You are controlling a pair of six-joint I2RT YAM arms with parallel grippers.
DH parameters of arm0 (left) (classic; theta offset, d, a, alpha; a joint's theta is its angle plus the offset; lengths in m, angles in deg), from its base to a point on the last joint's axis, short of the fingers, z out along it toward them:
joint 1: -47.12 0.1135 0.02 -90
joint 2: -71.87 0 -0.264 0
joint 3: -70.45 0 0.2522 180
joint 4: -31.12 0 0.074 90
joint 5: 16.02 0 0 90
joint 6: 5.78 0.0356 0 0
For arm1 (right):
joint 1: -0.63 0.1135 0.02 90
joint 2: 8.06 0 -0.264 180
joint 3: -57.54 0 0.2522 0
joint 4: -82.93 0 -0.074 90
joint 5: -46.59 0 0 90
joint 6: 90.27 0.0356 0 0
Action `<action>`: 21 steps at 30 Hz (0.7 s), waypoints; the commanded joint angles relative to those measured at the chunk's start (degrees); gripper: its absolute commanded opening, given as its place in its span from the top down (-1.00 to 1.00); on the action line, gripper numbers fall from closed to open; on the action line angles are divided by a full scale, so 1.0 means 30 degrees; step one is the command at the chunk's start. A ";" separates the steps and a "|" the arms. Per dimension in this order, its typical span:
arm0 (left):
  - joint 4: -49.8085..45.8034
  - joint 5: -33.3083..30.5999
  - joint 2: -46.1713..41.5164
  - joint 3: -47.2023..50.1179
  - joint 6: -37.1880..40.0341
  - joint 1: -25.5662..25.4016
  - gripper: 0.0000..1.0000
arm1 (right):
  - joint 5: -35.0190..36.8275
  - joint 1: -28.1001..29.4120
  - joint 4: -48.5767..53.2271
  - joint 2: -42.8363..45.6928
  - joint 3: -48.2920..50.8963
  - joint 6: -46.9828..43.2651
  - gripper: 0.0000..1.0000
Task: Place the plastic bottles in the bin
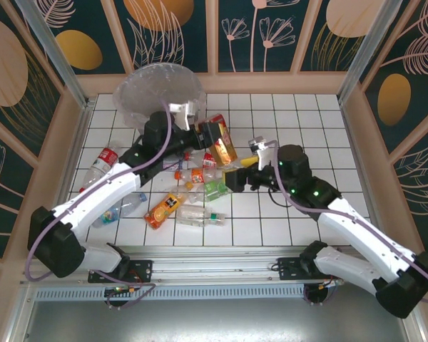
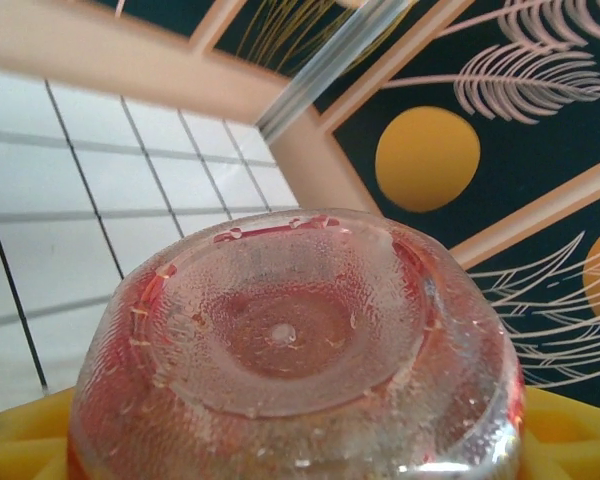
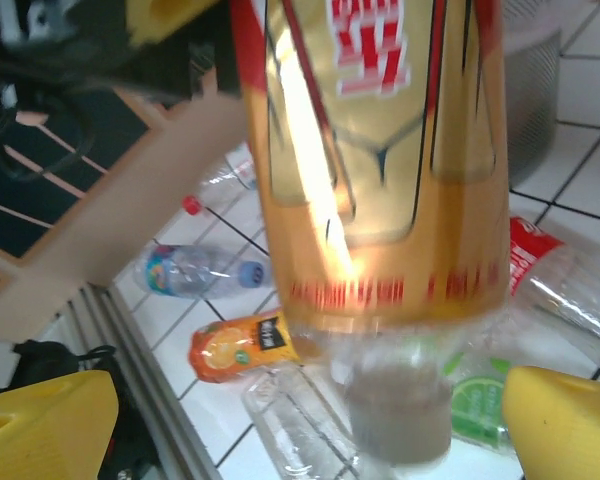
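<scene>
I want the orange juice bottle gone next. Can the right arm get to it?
Probably yes. The right gripper has its jaws open, and the juice bottle lies uncovered on the tiles. A green bottle lies in between, so the arm would have to reach over it.

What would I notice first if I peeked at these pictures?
First comes the shiny red-and-gold bottle, held up in the air by the left gripper over the middle of the white tiled table. Under it, other bottles lie scattered in a colourful jumble. The big round bin with its clear bag stands at the back, left of centre.
</scene>
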 commanded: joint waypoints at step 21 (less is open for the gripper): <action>-1.0134 -0.6736 0.5314 -1.5341 0.8833 0.5767 -0.24 | -0.1376 0.0110 -0.2046 0.2086 -0.0283 0.1701 -0.97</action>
